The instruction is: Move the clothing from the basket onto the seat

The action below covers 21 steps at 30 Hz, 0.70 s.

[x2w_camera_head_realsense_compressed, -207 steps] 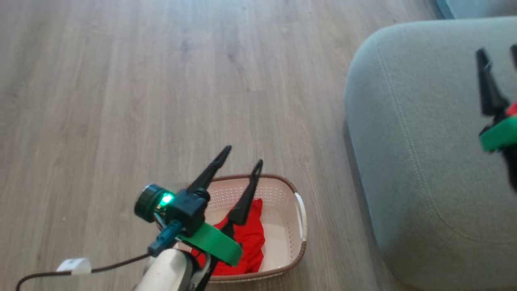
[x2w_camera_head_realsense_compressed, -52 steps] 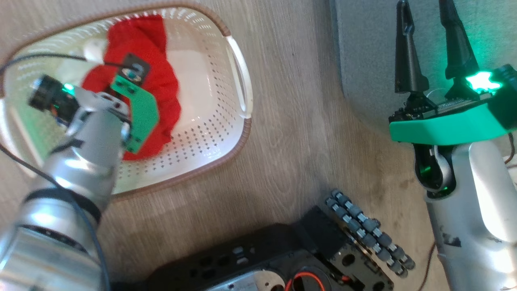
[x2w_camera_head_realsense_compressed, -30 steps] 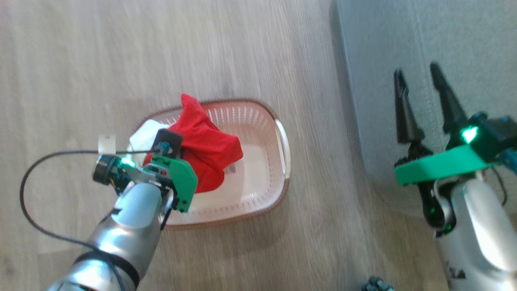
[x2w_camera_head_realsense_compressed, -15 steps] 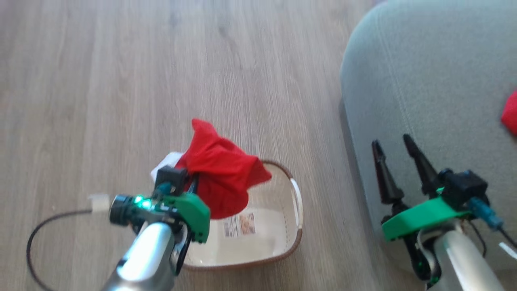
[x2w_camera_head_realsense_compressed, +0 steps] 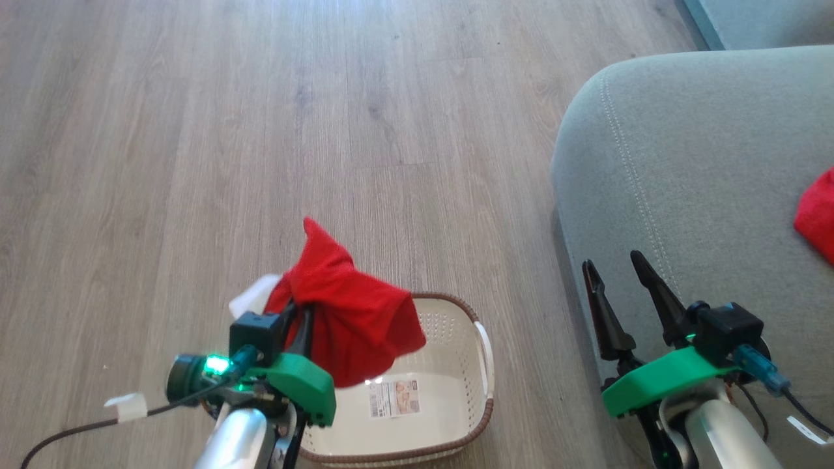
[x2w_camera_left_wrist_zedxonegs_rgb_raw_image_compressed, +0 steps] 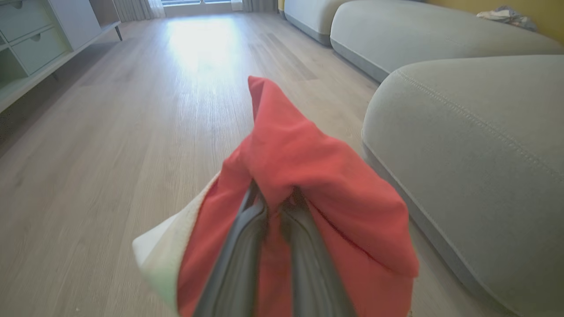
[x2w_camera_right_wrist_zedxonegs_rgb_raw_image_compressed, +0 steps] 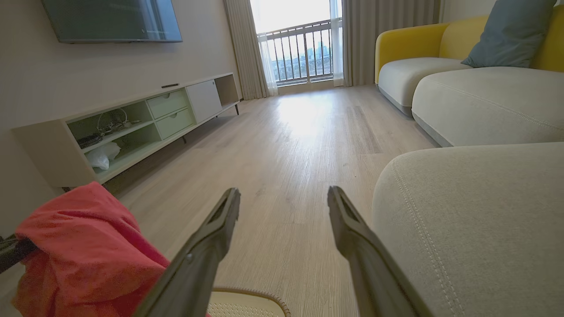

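left gripper (x2w_camera_left_wrist_zedxonegs_rgb_raw_image_compressed: 274, 203) pinched shut on the clothing (x2w_camera_head_realsense_compressed: 355, 322), which drapes over it, above the basket (x2w_camera_head_realsense_compressed: 449, 299) — a small bite, so swinging it over to the seat (x2w_camera_head_realsense_compressed: 704, 163) on its right could shake it loose onto the floor (x2w_camera_head_realsense_compressed: 326, 130). right gripper (x2w_camera_head_realsense_compressed: 610, 260) spread, empty.

Two silvery arms (x2w_camera_head_realsense_compressed: 238, 440), each wearing a bright green plastic bracket (x2w_camera_head_realsense_compressed: 658, 378). The right gripper (x2w_camera_head_realsense_compressed: 611, 262) has long, tapered black fingers (x2w_camera_head_realsense_compressed: 607, 322). By the left wrist a green light (x2w_camera_head_realsense_compressed: 217, 365) glows, and a dark cable (x2w_camera_head_realsense_compressed: 71, 433) carries a white tag (x2w_camera_head_realsense_compressed: 127, 407).
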{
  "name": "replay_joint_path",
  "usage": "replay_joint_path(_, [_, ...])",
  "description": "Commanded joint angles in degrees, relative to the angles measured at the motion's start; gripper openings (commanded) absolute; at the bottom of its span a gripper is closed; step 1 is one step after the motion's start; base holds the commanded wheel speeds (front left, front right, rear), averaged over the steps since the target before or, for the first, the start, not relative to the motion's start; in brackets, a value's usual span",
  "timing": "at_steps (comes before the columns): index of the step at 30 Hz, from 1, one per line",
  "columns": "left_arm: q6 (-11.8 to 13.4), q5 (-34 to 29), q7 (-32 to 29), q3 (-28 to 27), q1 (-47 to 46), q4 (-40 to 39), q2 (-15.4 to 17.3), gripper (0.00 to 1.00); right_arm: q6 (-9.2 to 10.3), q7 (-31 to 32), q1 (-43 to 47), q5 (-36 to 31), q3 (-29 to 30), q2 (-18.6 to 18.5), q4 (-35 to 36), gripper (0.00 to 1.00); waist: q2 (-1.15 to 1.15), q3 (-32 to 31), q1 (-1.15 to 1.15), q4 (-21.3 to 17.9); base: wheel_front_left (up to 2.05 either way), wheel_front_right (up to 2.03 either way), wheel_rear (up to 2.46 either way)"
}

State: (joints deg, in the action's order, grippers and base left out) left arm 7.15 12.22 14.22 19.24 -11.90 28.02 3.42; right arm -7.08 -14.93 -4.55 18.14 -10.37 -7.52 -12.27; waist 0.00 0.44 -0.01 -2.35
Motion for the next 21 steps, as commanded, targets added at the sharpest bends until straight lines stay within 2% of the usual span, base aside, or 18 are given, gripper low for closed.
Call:
replay_joint_path(1, [-0.3, -0.9, 0.8, -2.9, -1.8, -4.3, 0.1, 0.00, -0.41, -0.1, -1.4, -0.3, -1.2, 0.0, 2.0, 1.00, 0.00, 0.0, 0.01, 0.2, 0.00, 0.00, 0.00])
replay_joint_path(14, [-2.2, -3.9, 0.8, -5.7, -3.9, -25.4, -0.5, 0.00, -0.41, -0.1, -1.6, -1.0, -2.6, -0.6, 3.4, 1.00, 0.00, 0.9, 0.01, 0.6, 0.00, 0.00, 0.00])
replay_joint_path(21, [-2.6, -3.9, 0.8, -5.7, -6.1, -32.1, -0.5, 0.00, -0.41, -0.1, -1.7, -1.4, -3.2, -0.7, 4.3, 1.00, 0.00, 0.8, 0.01, 0.2, 0.00, 0.00, 0.00])
